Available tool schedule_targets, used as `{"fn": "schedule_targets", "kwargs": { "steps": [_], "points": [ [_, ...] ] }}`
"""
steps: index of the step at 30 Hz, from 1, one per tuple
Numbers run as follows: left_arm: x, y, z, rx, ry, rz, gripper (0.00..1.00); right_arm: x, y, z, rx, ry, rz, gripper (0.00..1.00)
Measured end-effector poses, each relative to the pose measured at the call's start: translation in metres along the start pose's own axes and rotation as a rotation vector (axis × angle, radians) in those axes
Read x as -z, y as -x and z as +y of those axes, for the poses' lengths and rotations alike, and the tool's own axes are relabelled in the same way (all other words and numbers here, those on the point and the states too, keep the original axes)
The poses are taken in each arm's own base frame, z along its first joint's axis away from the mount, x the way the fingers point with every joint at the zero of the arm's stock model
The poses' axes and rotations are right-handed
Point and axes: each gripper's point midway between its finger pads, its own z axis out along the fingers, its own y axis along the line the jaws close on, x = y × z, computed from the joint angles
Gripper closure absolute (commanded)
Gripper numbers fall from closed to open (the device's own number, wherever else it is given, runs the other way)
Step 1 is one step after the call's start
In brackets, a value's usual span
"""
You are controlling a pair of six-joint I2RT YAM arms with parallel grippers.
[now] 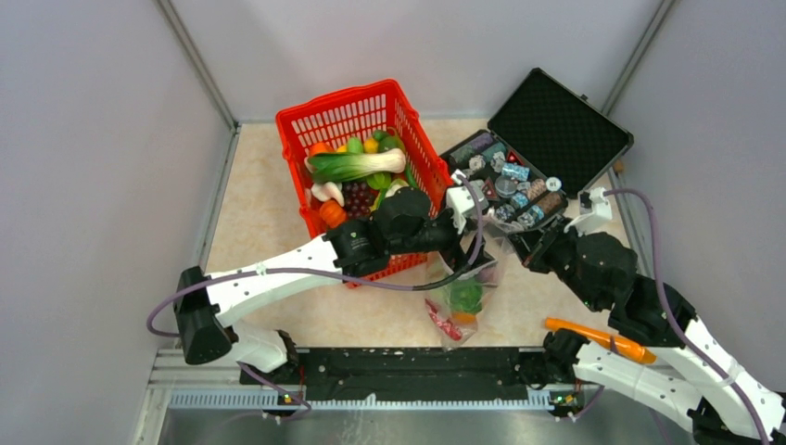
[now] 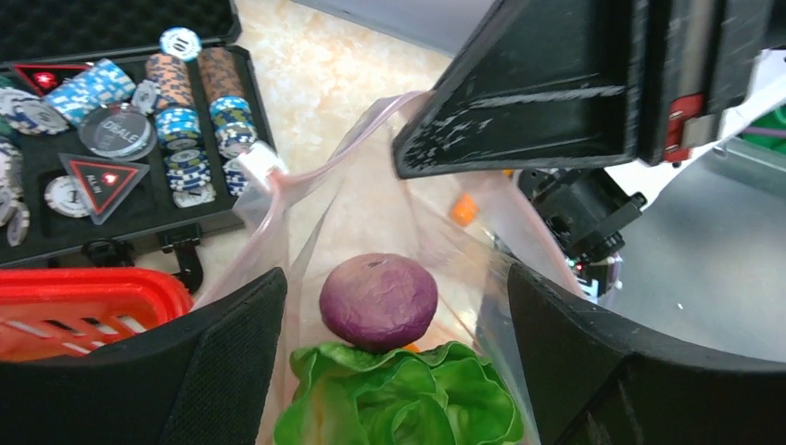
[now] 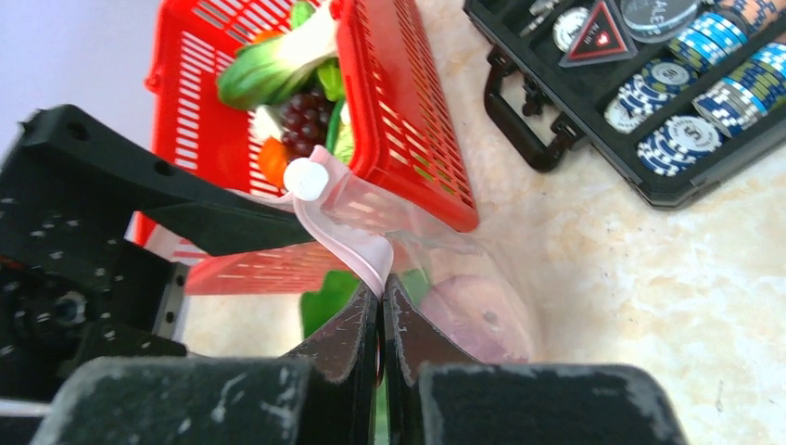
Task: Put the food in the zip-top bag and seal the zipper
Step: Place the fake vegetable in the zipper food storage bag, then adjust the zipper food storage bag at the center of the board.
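Note:
The clear zip-top bag lies in front of the red basket, mouth towards the case. It holds green lettuce, a red chili and an orange piece. My left gripper is open over the bag's mouth. In the left wrist view its jaws stand wide apart with a purple round and lettuce lying in the bag between them. My right gripper is shut on the pink zipper and lifts that edge. The white slider sits on the strip's end.
The red basket behind the bag holds more toy food: bok choy, grapes, carrot, mushroom. An open black case with poker chips stands at the back right, close to the bag's mouth. Grey walls enclose the table.

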Motion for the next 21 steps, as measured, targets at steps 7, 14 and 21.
{"fn": "schedule_targets", "kwargs": {
  "steps": [7, 14, 21],
  "points": [
    [-0.006, 0.009, -0.008, -0.011, -0.052, 0.055, 0.01, -0.01, -0.005, -0.012, 0.025, -0.058, -0.009, 1.0],
    [0.0, 0.02, -0.001, -0.015, 0.008, 0.07, 0.01, -0.009, -0.001, -0.001, 0.118, 0.011, -0.011, 1.0],
    [0.009, 0.028, -0.002, -0.041, 0.011, 0.037, 0.01, -0.015, -0.009, -0.053, 0.19, -0.293, 0.026, 1.0]
  ]
}}
